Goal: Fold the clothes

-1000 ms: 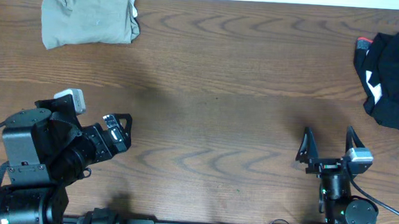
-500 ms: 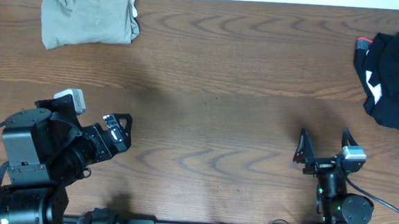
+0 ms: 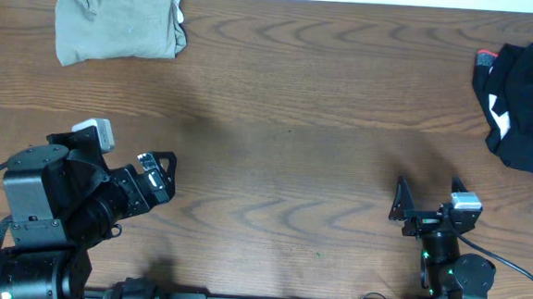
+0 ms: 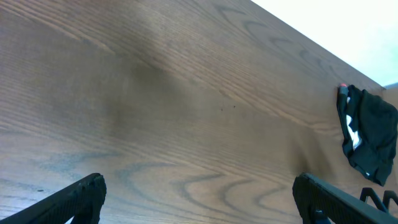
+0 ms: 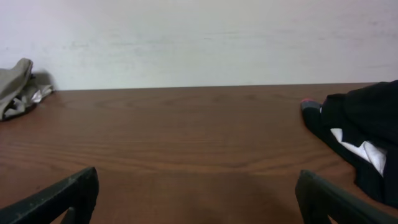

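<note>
**Two garments at the far corners of the table, both grippers empty**

Overhead view, read from left to right across the table (image 3: 287, 123).

(a) At the table's far left corner lies the khaki-grey garment (image 3: 119, 20). It is a folded, roughly rectangular bundle. Its long axis runs along the table's far edge, and its left end is tipped slightly toward the near edge. The cloth is soft and creased, with a sliver of white at the right border. The right wrist view shows it as a low heap (image 5: 15, 87) against the wall.

(b) Near the table's front left, the left gripper (image 3: 158, 175) points toward the table's right side. Its jaws stand apart with nothing between them.

(c) Near the table's front right, the right gripper (image 3: 428, 198) points toward the far edge. Its jaws are likewise spread wide and empty.

(d) At the table's far right edge lies the black garment (image 3: 527, 105). It is an unfolded, crumpled heap, partly cut off by the frame. Its long axis runs from the far edge toward the near edge. It shows a white patch and a small red tab at its far left corner.

Count: two garments and two grippers, all well apart.
</note>
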